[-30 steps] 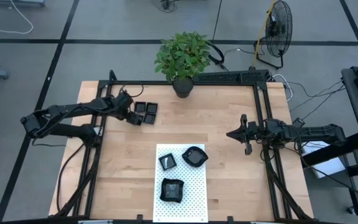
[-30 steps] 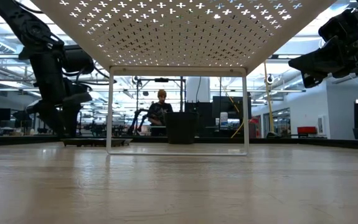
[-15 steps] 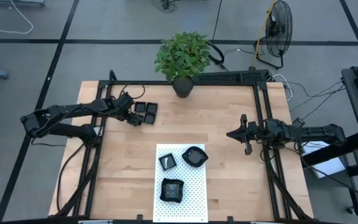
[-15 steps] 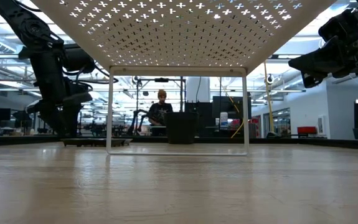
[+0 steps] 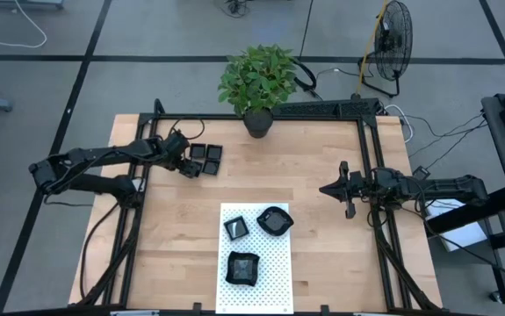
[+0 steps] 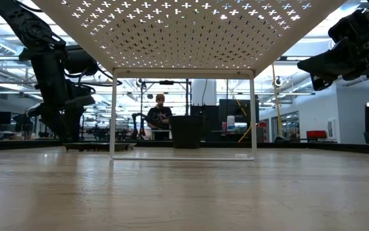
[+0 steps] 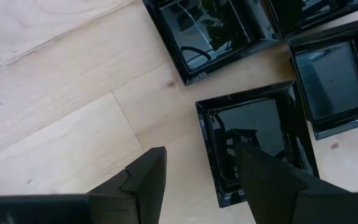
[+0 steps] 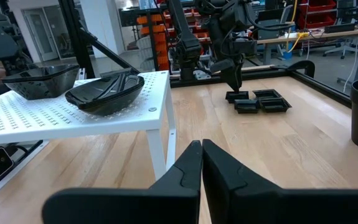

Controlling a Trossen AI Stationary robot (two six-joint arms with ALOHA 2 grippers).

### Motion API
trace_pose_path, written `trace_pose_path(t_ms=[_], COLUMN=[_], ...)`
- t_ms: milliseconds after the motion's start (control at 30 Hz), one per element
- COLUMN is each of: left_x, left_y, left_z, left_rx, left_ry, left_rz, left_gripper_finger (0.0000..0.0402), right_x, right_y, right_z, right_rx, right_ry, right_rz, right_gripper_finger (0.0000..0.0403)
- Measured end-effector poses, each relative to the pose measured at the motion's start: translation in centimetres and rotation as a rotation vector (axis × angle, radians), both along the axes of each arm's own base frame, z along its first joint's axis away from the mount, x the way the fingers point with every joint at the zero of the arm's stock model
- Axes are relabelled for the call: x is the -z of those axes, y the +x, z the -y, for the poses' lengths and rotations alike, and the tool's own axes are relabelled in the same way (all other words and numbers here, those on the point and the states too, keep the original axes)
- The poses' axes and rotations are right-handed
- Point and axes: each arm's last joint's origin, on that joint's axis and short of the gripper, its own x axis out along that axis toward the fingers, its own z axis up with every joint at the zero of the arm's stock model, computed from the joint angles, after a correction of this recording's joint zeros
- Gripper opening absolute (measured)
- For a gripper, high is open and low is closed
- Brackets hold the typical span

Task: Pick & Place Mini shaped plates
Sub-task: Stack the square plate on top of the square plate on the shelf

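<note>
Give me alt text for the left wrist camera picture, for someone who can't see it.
The left hand, fingers open, hovers straddling the near rim of a square black mini plate on the wooden table. Three more square plates lie beyond it, cut off by the picture's edge.

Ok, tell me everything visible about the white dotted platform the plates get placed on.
The white dotted platform is a raised rectangular perforated panel on thin white legs, standing on the wooden table near its front edge. It looks rigid and matte. Three glossy black mini plates rest on top: a small square one, a rounded one and a larger irregular one. Neither pincer touches it.
</note>
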Motion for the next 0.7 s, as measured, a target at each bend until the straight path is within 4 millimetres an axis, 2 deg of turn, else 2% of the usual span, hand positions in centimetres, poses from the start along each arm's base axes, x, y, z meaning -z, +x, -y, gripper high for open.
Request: trace_pose_path(t_ms=[167, 367, 700], left_x=[0.2, 1.9, 2.0], left_y=[0.1, -0.2, 0.2], left_z=[-0.1, 0.1, -0.1], left_rx=[0.004, 0.004, 0.013], left_ry=[0.008, 0.009, 0.033], left_rz=[0.01, 0.012, 0.037], left_gripper_finger=[0.0195, 0.0195, 0.0195], right_x=[0.0, 0.0, 0.0], right_y=[0.0, 0.0, 0.0], right_z=[0.0, 0.0, 0.0], right_rx=[0.0, 0.0, 0.0], right_ry=[0.0, 0.0, 0.0], right_rz=[0.0, 0.0, 0.0], right_gripper_finger=[0.0, 0.0, 0.0])
